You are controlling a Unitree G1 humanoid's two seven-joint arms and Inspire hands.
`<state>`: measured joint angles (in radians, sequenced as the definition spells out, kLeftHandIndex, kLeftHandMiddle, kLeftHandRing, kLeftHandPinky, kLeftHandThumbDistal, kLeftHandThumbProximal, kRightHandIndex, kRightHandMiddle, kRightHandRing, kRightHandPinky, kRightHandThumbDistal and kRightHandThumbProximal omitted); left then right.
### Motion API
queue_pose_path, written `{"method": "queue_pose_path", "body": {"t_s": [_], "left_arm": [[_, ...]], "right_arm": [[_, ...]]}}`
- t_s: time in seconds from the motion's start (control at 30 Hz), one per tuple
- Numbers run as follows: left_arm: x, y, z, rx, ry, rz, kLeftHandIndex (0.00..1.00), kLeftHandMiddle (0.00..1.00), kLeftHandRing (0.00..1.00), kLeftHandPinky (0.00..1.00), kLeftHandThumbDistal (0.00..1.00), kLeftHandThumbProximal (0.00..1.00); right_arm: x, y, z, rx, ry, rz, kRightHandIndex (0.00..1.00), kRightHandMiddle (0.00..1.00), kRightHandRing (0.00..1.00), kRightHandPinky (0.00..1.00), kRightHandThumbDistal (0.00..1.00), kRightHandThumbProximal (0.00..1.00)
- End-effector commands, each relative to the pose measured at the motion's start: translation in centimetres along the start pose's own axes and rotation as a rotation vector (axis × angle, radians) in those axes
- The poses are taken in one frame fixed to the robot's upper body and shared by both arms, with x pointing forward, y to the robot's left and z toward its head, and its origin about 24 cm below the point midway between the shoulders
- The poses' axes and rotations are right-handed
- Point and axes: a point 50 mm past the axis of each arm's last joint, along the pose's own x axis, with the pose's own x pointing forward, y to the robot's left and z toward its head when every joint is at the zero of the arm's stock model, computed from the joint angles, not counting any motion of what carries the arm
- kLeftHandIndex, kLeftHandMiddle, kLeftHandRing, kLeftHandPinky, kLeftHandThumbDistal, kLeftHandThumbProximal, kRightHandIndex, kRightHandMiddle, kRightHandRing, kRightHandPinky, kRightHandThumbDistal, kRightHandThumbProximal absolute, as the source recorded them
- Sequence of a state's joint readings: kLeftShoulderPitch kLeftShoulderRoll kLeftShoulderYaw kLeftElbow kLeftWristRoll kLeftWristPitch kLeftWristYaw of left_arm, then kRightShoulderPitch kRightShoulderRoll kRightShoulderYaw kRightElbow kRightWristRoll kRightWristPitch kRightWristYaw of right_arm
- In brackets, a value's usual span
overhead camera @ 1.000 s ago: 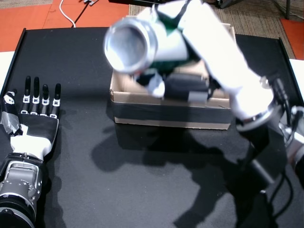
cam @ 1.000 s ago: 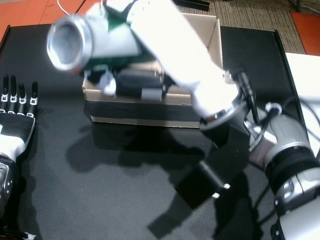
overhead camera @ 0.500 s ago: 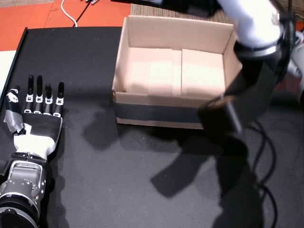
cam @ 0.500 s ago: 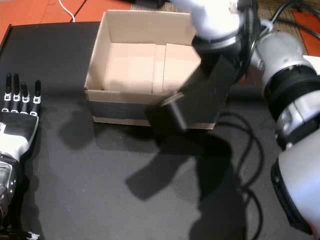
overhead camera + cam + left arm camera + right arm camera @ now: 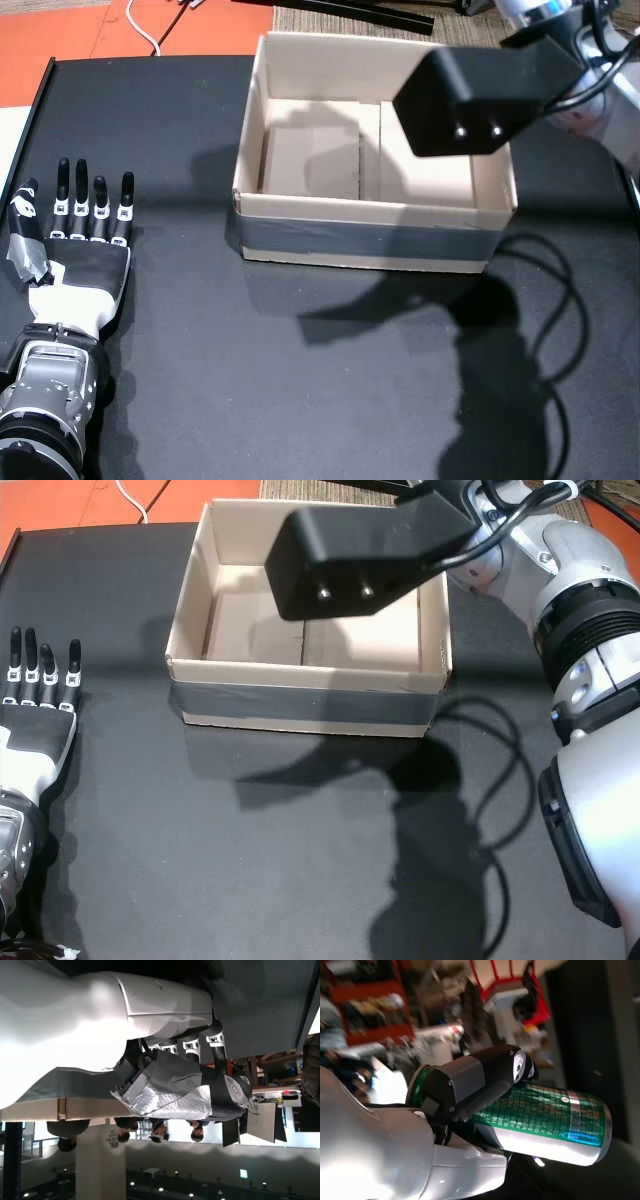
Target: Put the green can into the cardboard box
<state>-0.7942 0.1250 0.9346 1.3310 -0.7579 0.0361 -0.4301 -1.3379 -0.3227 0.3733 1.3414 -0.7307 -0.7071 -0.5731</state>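
Observation:
The green can [image 5: 545, 1117] appears only in the right wrist view, lying sideways in my right hand [image 5: 465, 1095], whose thumb is clamped over it. Neither head view shows that hand or the can. The black block on my right wrist [image 5: 470, 100] hovers over the right half of the cardboard box [image 5: 360, 240], which stands open and empty in both head views [image 5: 300, 700]. My left hand [image 5: 75, 235] is held just above the black table at the far left, fingers straight and apart, holding nothing. It also shows in the left wrist view [image 5: 175, 1085].
The black tabletop [image 5: 250, 380] stretches in front of the box. The shadow of a cable [image 5: 560, 300] loops over the table at the right. Orange floor and a white cord [image 5: 140, 25] lie beyond the far edge. Several people [image 5: 160, 1132] stand far off in the left wrist view.
My right arm, which held the can low over the box a second ago, has swung up and back. The box interior is now uncovered. The left hand has stayed put.

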Motion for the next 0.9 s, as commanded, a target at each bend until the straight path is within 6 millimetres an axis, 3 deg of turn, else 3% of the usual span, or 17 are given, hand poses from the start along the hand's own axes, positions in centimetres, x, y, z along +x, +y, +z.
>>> {"method": "queue_pose_path", "body": {"t_s": [0.0,0.07,0.13,0.23,0.3,0.37,0.43,0.5,0.53,0.6,0.63,0.67,0.73,0.87], "left_arm": [[-0.9,1.8,-0.4,0.002,0.017,0.073,0.58,0.35,0.49,0.64,0.54,0.6],[-0.8,1.8,-0.5,0.006,0.017,0.074,0.58,0.34,0.47,0.62,0.54,0.63],[-0.9,1.8,-0.5,0.002,0.017,0.072,0.59,0.35,0.48,0.63,0.56,0.61],[-0.9,1.9,-0.5,-0.002,0.02,0.064,0.59,0.34,0.47,0.64,0.55,0.59],[-1.0,2.0,-0.5,-0.008,0.02,0.074,0.57,0.31,0.42,0.58,0.54,0.61],[-1.0,2.0,-0.5,-0.007,0.021,0.083,0.55,0.3,0.39,0.54,0.54,0.62],[-1.0,2.1,-0.5,-0.008,0.023,0.087,0.55,0.3,0.4,0.54,0.51,0.64],[-1.0,2.1,-0.5,-0.006,0.023,0.086,0.54,0.3,0.41,0.54,0.51,0.66],[-1.0,2.1,-0.5,-0.003,0.023,0.085,0.54,0.29,0.4,0.53,0.54,0.65],[-1.0,2.1,-0.6,0.001,0.022,0.081,0.55,0.28,0.39,0.53,0.52,0.66],[-1.0,2.0,-0.6,0.006,0.023,0.083,0.55,0.28,0.38,0.53,0.51,0.68],[-0.9,2.0,-0.6,0.008,0.024,0.085,0.55,0.28,0.38,0.53,0.51,0.69],[-0.9,2.0,-0.7,0.007,0.025,0.086,0.56,0.29,0.39,0.51,0.5,0.69],[-0.9,1.9,-0.9,0.002,0.03,0.076,0.57,0.31,0.4,0.54,0.52,0.67]], "right_arm": [[-0.4,0.1,-1.1,0.067,0.11,0.015,0.04,0.04,0.11,0.26,0.29,0.11],[-0.7,0.3,-1.8,0.11,0.176,0.051,0.03,0.04,0.1,0.25,0.25,0.14],[-1.0,0.5,-2.4,0.124,0.237,0.093,0.05,0.06,0.13,0.27,0.18,0.09],[-1.3,0.9,-2.9,0.135,0.294,0.145,0.08,0.06,0.13,0.27,0.25,0.02],[-1.5,1.2,-3.2,0.142,0.319,0.185,0.08,0.07,0.14,0.26,0.25,0.01],[-1.7,1.5,-3.4,0.142,0.341,0.232,0.13,0.13,0.2,0.32,0.23,0.11],[-1.8,1.7,-3.5,0.145,0.359,0.276,0.16,0.14,0.22,0.35,0.27,0.12],[-2.0,2.0,-3.6,0.171,0.373,0.31,0.06,0.04,0.13,0.31,0.29,0.2],[-2.1,2.1,-3.6,0.184,0.377,0.323,0.02,0.01,0.1,0.28,0.3,0.29],[-2.3,2.4,-3.6,0.2,0.377,0.343,0.0,0.01,0.07,0.24,0.33,0.42],[-2.4,2.5,-3.6,0.205,0.382,0.356,0.06,0.08,0.14,0.24,0.22,0.38],[-2.5,2.7,-3.6,0.208,0.388,0.368,0.11,0.1,0.15,0.24,0.22,0.32],[-2.6,3.0,-3.6,0.187,0.397,0.403,0.05,0.04,0.1,0.23,0.23,0.27],[-2.3,3.5,-3.3,0.106,0.385,0.496,0.19,0.17,0.24,0.36,0.14,0.13]]}}
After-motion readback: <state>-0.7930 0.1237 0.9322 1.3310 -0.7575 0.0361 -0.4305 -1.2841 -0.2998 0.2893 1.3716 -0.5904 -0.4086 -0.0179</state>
